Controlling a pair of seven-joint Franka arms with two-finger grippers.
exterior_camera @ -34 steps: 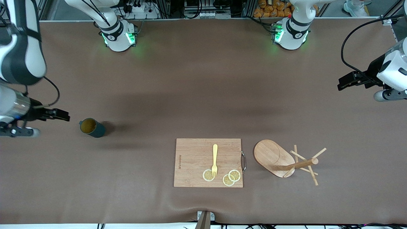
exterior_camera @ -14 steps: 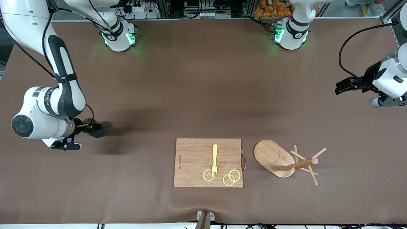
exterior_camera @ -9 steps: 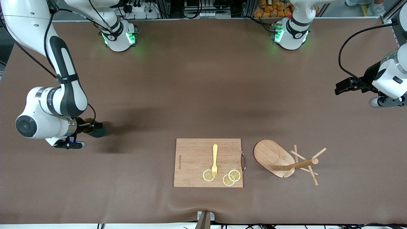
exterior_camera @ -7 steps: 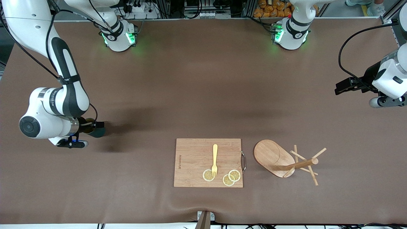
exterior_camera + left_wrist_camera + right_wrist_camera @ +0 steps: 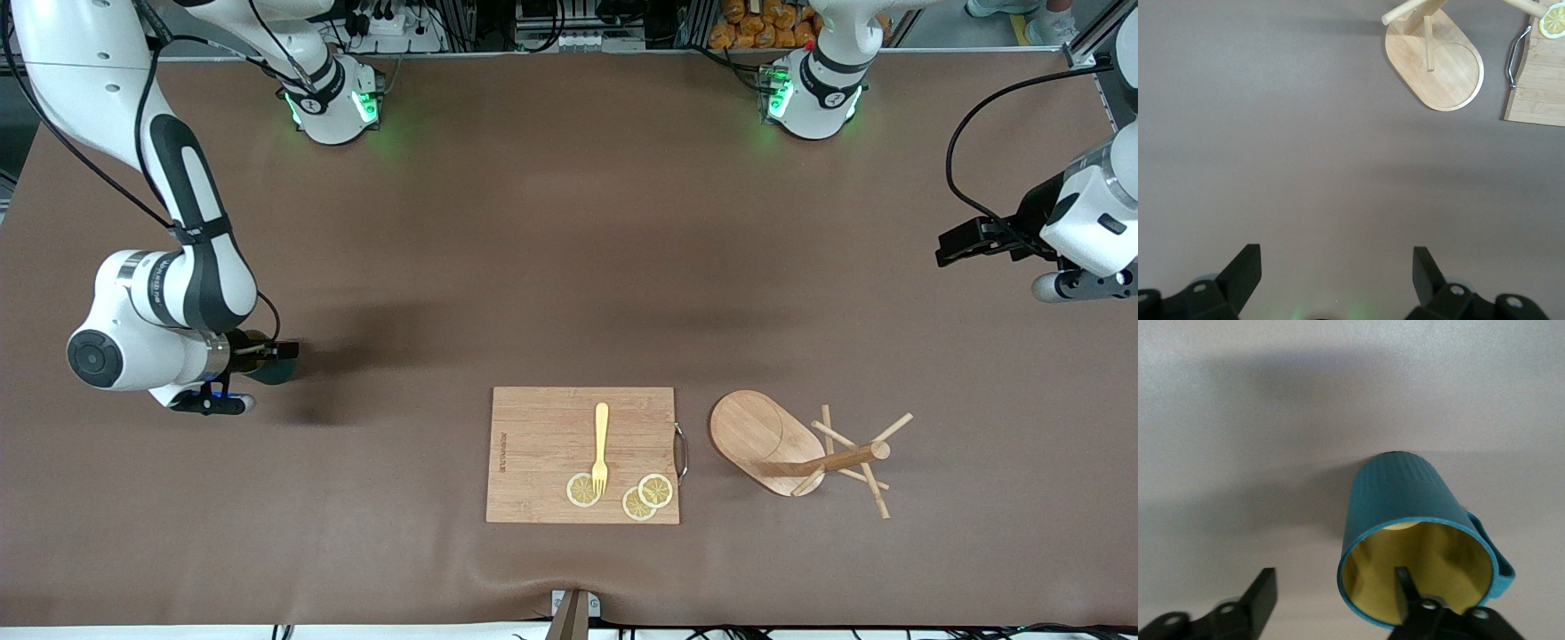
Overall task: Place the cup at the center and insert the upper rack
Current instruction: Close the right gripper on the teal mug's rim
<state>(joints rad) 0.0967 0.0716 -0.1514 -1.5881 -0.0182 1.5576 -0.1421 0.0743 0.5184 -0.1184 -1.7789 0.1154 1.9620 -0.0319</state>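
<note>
The dark teal cup (image 5: 272, 372) with a yellowish inside stands on the table at the right arm's end, mostly hidden under my right gripper (image 5: 277, 352). In the right wrist view the cup (image 5: 1405, 500) fills the middle. My right gripper (image 5: 1335, 592) is open and straddles the cup's wall, one finger (image 5: 1406, 587) inside the mouth and the other outside. The wooden upper rack (image 5: 772, 437) stands upright beside the cutting board, toward the left arm's end; its base also shows in the left wrist view (image 5: 1445, 73). My left gripper (image 5: 957, 244) waits open and empty over bare table (image 5: 1336, 267).
A rectangular wooden cutting board (image 5: 542, 444) with a metal handle lies near the front edge. A yellow fork (image 5: 601, 440) and three lemon slices (image 5: 582, 490) lie on it. Both arm bases stand along the back edge.
My right arm swung in from the table's end and brought the open gripper down onto the cup's rim, then edged a little toward the table's middle. The left arm has barely moved.
</note>
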